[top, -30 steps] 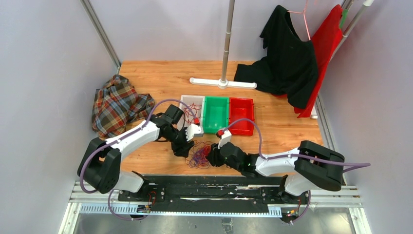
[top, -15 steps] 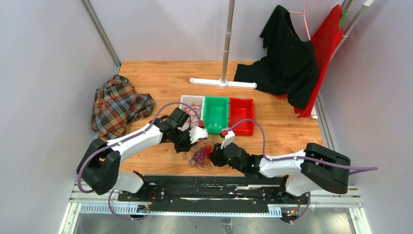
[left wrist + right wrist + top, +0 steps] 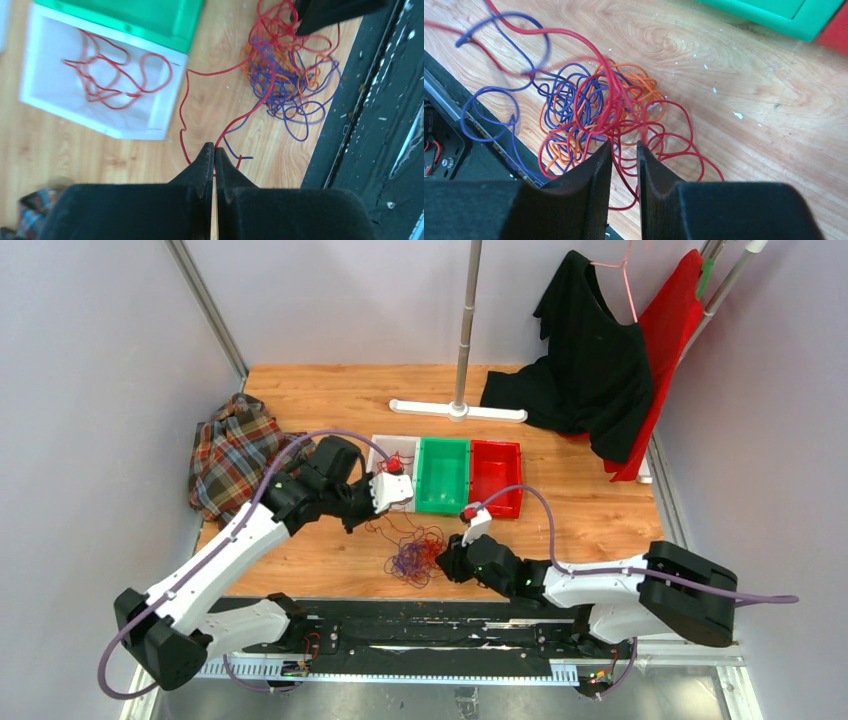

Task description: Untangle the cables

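- cables [image 3: 412, 558]: a red/orange/purple clump is laid on the table [image 3: 330, 400] between the two grippers. It sits right at the right gripper's tips and apart from the left gripper's.
- red strand [image 3: 243, 118]: it is stretched out of the clump, across bare wood, to the left gripper's tips.
- left gripper [image 3: 214, 150]: the jaws are pressed fully together and the red strand is pinched at the very tips. The clump is seen ahead and to the right of the fingers in its wrist view.
- right gripper [image 3: 624, 147]: the jaws are set narrowly apart with a slim gap visible. The tips are placed at the clump's near edge, and red loops are seen through the gap.
- One red strand is seen blurred in the right wrist view, arcing up and left away from the clump.
- white bin [image 3: 156, 107]: it is placed ahead of the left gripper's tips, and a loose red cable [image 3: 112, 82] is coiled inside it.
- green bin [image 3: 443, 508]: it is set beyond the clump, touching the white bin's side.
- red bin [image 3: 496, 510]: it is set against the green bin's other side, beyond the right gripper.
- plaid cloth [image 3: 235, 455]: it is bunched at the table's left edge, outboard of the left arm.
- black rail [image 3: 360, 100]: it is run along the near table edge, just beside the clump.
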{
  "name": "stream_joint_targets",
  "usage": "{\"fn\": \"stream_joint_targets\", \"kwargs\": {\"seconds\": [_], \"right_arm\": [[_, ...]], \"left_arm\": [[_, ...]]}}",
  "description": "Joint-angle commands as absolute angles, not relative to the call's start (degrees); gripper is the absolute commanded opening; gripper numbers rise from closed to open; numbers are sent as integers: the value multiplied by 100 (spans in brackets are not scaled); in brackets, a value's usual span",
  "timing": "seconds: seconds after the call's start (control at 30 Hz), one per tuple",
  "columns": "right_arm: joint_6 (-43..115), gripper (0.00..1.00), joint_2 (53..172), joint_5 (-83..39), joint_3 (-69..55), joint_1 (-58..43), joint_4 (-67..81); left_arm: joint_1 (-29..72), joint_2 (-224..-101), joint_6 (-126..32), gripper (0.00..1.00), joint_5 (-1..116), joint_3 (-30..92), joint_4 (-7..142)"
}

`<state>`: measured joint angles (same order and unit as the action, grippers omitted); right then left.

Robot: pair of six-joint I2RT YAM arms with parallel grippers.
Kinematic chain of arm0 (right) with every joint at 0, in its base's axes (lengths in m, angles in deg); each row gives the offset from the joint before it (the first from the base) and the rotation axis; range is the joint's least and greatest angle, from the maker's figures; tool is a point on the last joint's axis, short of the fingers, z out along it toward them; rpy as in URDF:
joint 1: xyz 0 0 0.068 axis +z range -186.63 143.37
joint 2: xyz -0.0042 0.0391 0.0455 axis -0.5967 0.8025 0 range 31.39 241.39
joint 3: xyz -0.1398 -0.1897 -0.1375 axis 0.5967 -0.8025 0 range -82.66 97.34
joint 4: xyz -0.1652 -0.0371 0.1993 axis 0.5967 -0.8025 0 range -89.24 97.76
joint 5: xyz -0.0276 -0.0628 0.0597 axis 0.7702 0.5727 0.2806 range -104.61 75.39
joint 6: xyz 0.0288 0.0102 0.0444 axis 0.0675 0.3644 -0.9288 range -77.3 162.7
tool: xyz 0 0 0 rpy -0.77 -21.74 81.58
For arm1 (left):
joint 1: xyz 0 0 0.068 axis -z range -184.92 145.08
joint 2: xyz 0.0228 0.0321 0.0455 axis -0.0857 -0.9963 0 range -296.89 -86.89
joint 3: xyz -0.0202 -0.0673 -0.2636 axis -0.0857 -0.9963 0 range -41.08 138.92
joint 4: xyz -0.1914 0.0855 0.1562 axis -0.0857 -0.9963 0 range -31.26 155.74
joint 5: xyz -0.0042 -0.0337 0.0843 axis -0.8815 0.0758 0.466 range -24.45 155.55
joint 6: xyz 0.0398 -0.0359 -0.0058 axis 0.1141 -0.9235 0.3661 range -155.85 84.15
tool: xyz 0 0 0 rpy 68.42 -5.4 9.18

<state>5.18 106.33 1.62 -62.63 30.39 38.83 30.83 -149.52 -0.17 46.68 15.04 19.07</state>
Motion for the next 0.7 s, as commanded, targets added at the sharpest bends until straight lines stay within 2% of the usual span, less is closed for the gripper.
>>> {"fn": "stream_joint_targets", "kwargs": {"seconds": [0.0, 0.13, 0.4, 0.53, 0.67], "right_arm": [[694, 25, 10176, 502, -6211, 3061, 3366], [987, 29, 9490, 739, -6026, 3063, 2652], [1861, 64, 8103, 981, -5142, 3077, 1574], [2373, 68, 8179, 632, -4465, 3201, 1625], [2931, 68, 8780, 240, -3781, 3555, 1967]], "left_arm": [[3094, -14669, -333, 0, 4513, 2521, 1083], [3094, -14572, -729, 0, 4474, 3440, 838], [3116, -14564, -1156, 0, 4300, 4417, 642], [3146, -14644, -1310, 1, 4286, 4757, 642], [3164, -14785, -1433, 1, 4225, 5231, 642]]}}
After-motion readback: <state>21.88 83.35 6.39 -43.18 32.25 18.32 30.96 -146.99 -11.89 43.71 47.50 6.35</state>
